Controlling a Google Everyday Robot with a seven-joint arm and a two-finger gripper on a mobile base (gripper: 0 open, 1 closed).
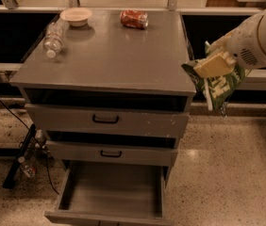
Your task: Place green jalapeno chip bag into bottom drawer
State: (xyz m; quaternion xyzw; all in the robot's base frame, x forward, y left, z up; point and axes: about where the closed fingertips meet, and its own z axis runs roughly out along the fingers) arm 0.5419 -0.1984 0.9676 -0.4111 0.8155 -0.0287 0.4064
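Green crinkly jalapeno chip bag [216, 87] hangs clamped in the pale two-finger tool [212, 65], just right of the grey metal desk [114, 55], well above the open grey bottom drawer [114, 188]. Swinging inward too early, it could catch the upper drawer fronts [107, 120] and slip loose.

White arm [264, 37] at right — claw [211, 66] clamped on the green jalapeno chip bag [218, 91].
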